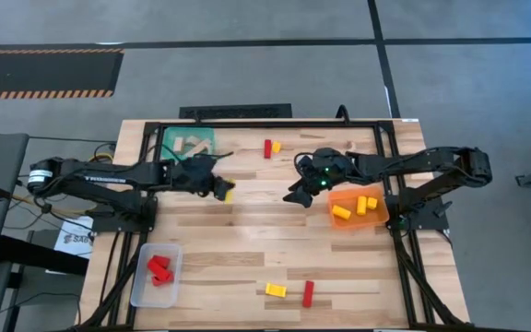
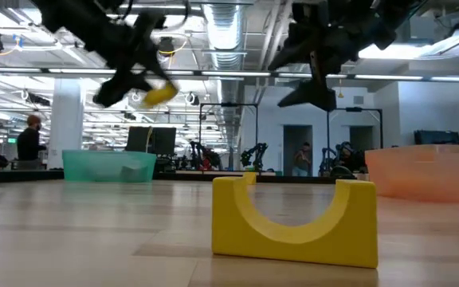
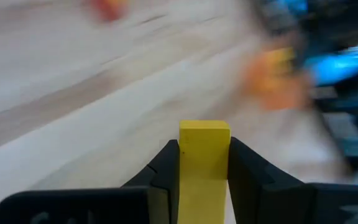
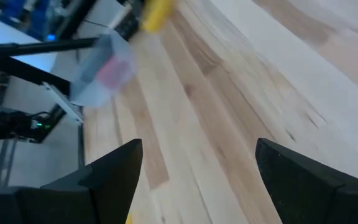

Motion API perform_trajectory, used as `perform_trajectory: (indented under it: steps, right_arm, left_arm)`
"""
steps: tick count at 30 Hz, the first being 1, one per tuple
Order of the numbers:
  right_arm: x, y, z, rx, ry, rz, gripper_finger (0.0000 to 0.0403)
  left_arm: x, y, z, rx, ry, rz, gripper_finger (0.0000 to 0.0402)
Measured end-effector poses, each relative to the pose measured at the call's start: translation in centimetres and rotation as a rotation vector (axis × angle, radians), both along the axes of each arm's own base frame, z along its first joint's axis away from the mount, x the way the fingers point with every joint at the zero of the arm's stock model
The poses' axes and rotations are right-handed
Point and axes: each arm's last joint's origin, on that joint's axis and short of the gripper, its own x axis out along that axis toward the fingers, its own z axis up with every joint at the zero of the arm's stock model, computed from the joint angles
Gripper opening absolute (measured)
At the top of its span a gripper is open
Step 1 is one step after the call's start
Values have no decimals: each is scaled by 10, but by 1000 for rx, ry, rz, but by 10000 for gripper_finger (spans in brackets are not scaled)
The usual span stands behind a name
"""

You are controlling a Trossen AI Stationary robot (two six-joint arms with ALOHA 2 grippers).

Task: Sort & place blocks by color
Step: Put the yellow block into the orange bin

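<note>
Left gripper [image 1: 221, 190] is hanging above the tabletop [image 1: 247, 249] at about 10 o'clock from its centre, jaws pinching a yellow block [image 3: 204, 155]; the low view shows the block lifted clear of the wood. Right gripper [image 1: 299, 191] is hovering near centre, at roughly 1 o'clock, jaws spread wide with nothing between them. Teal tray [image 1: 169, 138] at 11 o'clock is holding pale wood blocks [image 1: 192, 144]. Orange tray [image 1: 350, 219] at 3 o'clock is holding yellow blocks [image 1: 354, 207]. Clear tray [image 1: 142, 286] at 8 o'clock is holding red blocks [image 1: 159, 268]. A red-and-yellow pair [image 1: 271, 148] is lying loose at 12 o'clock; a yellow arch block [image 1: 275, 290] and a red block [image 1: 308, 292] are lying just beside each other at 6 o'clock.
</note>
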Motion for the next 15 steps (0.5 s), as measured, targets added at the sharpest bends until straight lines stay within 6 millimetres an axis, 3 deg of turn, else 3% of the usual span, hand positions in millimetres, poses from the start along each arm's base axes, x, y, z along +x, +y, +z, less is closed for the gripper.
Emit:
perform_trajectory:
  steps: [4,11,15]
  right_arm:
    - [-8,1,0,7,58,-7,333]
    - [-40,12,29,-146,62,-190,333]
    - [-71,19,43,-124,101,-280,333]
  left_arm:
    - [18,-2,17,54,-232,-167,67]
    - [49,-1,-7,176,-252,-345,67]
    - [78,0,-24,217,-405,-415,67]
